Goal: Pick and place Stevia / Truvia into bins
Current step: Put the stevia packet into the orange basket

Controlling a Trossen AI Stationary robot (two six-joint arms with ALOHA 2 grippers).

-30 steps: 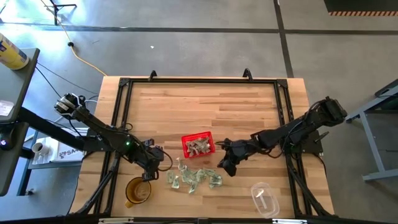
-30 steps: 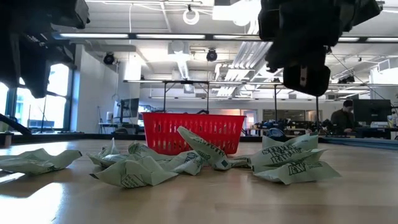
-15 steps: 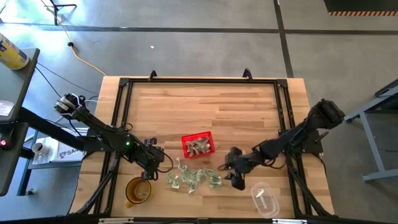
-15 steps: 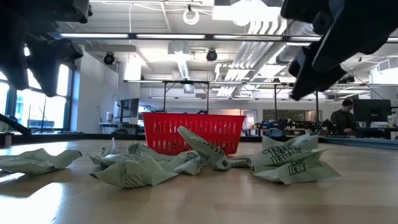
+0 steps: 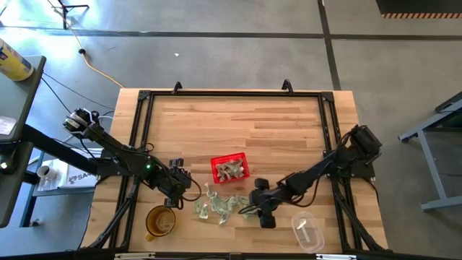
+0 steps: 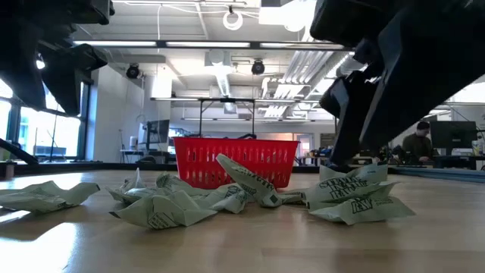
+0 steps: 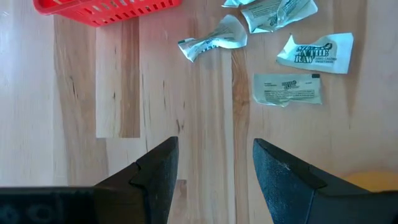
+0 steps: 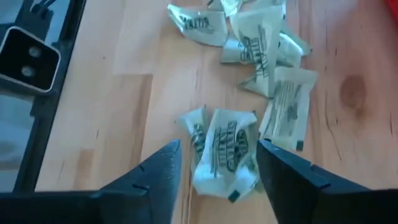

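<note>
Pale green and white Stevia packets [image 5: 224,206] lie crumpled in a loose pile on the wooden table, near its front edge. Just beyond them stands the red basket [image 5: 229,168], with a heap of packets in it. My right gripper [image 8: 217,149] is open at the pile's right end, tilted downward, one finger on either side of a crumpled packet [image 8: 224,152]; I cannot tell whether it touches it. My left gripper [image 7: 214,149] hovers open over bare wood, to the left of the basket and the pile.
An amber cup [image 5: 160,220] stands at the front left, close under my left arm. A clear plastic cup [image 5: 307,230] lies at the front right, beside my right arm. A black frame [image 5: 231,94] runs around the table. Bare wood spreads behind the basket.
My right gripper has left the basket's right side, swung toward the table's near edge, then gone left and down to the right end of the packet pile, rolling its wrist on the way. My left gripper has rolled a little in place. The packets lie as before.
</note>
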